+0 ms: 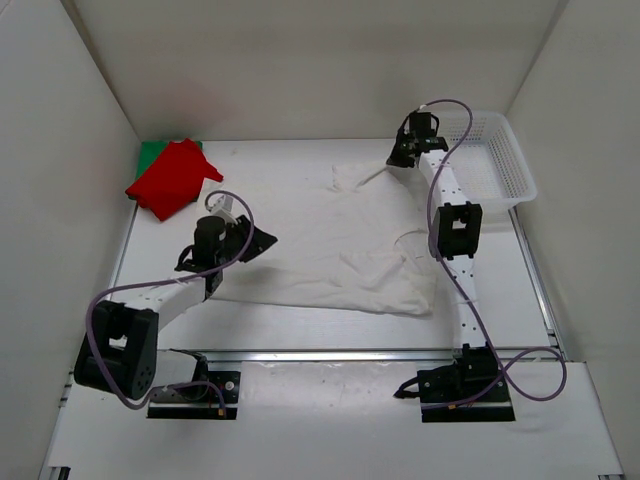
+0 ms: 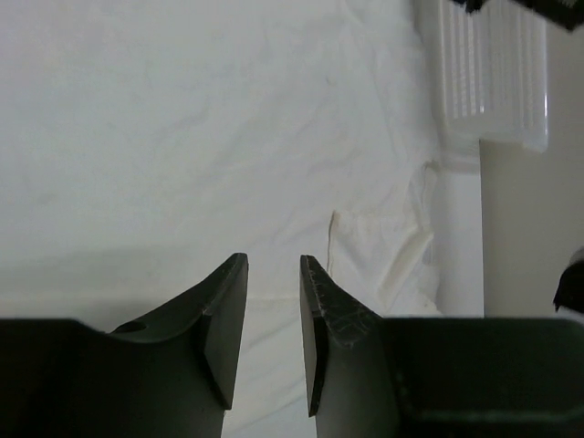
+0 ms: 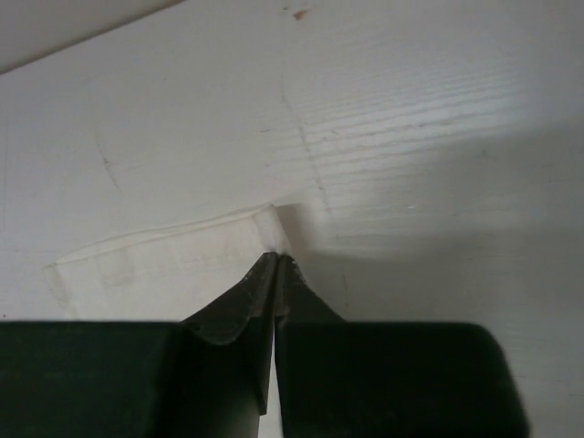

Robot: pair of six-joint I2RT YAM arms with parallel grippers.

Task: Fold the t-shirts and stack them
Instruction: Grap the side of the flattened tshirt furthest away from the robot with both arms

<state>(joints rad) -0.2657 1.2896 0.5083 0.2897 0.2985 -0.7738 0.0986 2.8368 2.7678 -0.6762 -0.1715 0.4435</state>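
Note:
An off-white t-shirt (image 1: 340,250) lies spread over the middle of the table. At its far right corner my right gripper (image 1: 397,158) is shut on the cloth. In the right wrist view the jaws (image 3: 276,257) pinch the hemmed corner of the shirt (image 3: 164,255). My left gripper (image 1: 262,240) hovers at the shirt's left edge, open. Its fingers (image 2: 274,260) have a gap with nothing between them, and the cloth (image 2: 228,137) lies underneath. A folded red t-shirt (image 1: 170,180) rests on a green t-shirt (image 1: 152,153) at the back left corner.
A white mesh basket (image 1: 495,165) stands at the back right, close beside the right gripper; it also shows in the left wrist view as the basket (image 2: 493,82). White walls enclose the table on three sides.

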